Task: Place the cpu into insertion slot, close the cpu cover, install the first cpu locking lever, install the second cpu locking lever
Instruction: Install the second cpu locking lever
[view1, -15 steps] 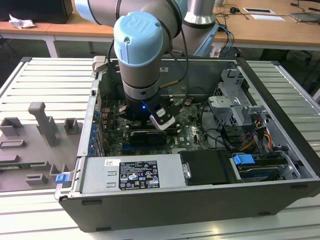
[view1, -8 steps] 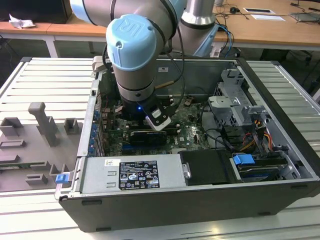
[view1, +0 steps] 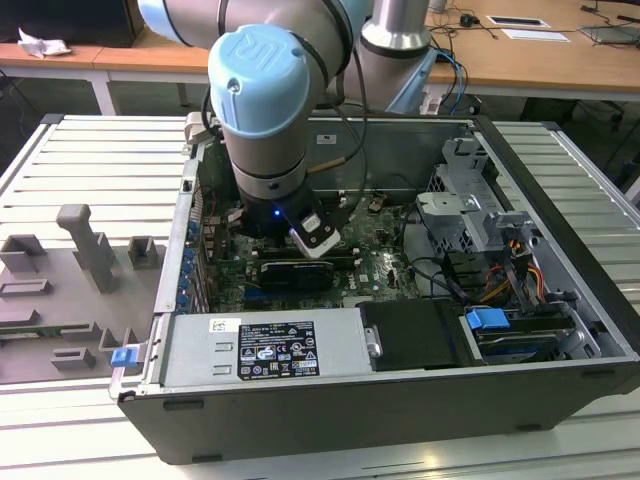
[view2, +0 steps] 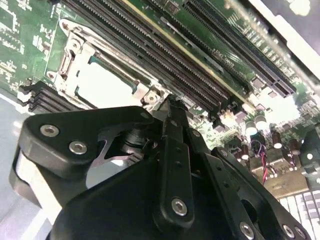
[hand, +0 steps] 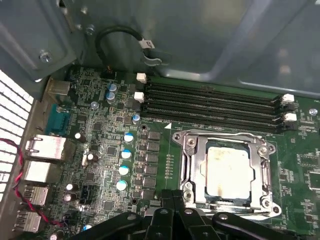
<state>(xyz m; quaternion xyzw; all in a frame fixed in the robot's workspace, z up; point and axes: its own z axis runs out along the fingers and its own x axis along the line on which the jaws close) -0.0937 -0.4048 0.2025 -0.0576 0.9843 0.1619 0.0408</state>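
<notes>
**CPU seated, cover down, pincer closed at the socket's edge**

We saw the cpu (hand: 227, 171) already lying flat in the insertion slot (hand: 192, 172), its pale metal top showing through the window of the cpu cover (hand: 226, 138), which lay folded down over it. The socket sat on the green motherboard (hand: 100, 165), just beside the long memory slots (hand: 210, 102), inside the open PC case (view1: 560, 180) on the slatted counter (view1: 90, 160). In the exterior view the arm (view1: 262, 110) reached down into the case's middle, over the board.

Handling, as we judged it: the chip is light, stiff and thin, w/ fragile contacts underneath, so it wants holding by its edges only and no sideways shove. The cover is thin sheet metal, stiff but springy on its hinge; push on the frame, not through the window. The locking levers look like thin wire rods; we couldn't tell from these frames whether either was latched.

The pincer (view2: 170, 107) had its fingers (view2: 172, 135) brought together, no gap visible between the tips, and nothing held. In the second wrist view the tip sat right at the socket frame's near corner; touching or just above, we couldn't tell. In the first wrist view the fingers sat at the socket's near edge.
</notes>
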